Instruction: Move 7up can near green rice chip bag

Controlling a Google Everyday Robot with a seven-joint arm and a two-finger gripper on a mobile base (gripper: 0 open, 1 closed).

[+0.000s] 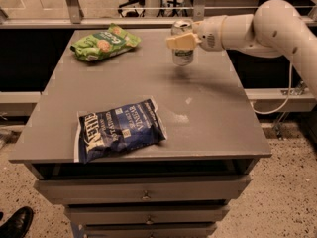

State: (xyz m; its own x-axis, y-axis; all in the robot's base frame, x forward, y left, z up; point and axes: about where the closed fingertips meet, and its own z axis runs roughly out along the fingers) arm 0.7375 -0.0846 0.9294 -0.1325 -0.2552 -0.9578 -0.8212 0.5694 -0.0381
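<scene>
The gripper (181, 40) clamps the can (183, 57) near the tabletop's (213, 118) far edge; the green bag (105, 42) lies at the far left corner.

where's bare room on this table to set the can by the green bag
The gripper, at the far right, holds the 7up can. Bare tabletop lies between it and the green rice chip bag, and across the middle down to the blue chip bag. Crowded only at the two bags.
</scene>
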